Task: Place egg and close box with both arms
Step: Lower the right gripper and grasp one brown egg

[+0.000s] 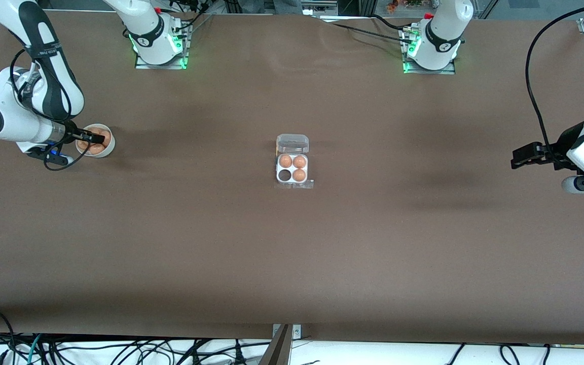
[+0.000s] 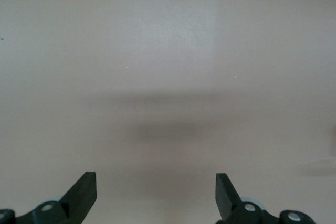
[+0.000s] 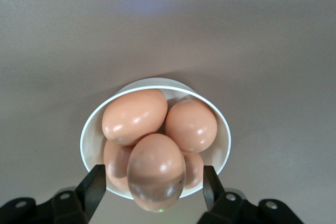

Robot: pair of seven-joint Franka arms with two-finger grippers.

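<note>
Progress check: the egg-placing step is just starting and the box-closing step is not yet begun.

Right gripper (image 3: 155,184) is reaching down into the white bowl (image 1: 111,147) at the right arm's end of the bench (image 1: 292,253). Its fingers (image 3: 94,187) are standing spread on either side of the egg (image 3: 156,169) lying topmost in the pile. A visible gap is showing between each finger and the shell, so nothing is gripped. At least 4 other eggs are sitting in the bowl around and under it.

Box (image 1: 292,169) is sitting mid-bench, well apart from both grippers, with its clear lid (image 1: 292,144) lying open on the side farther from the front camera. 3 cups are holding eggs. 1 cup (image 1: 285,175), in the row nearer the front camera and toward the right arm's end, is showing dark and empty.

Left gripper (image 2: 156,192) is waiting over bare bench at the left arm's end, jaws wide apart, holding nothing.

Remaining, as judged: closing on the egg, lifting it, carrying it to the empty cup, setting it in, then folding the lid shut using both arms. Risk noted: smooth round shell may slip or roll against its neighbours as the fingers are closing.
</note>
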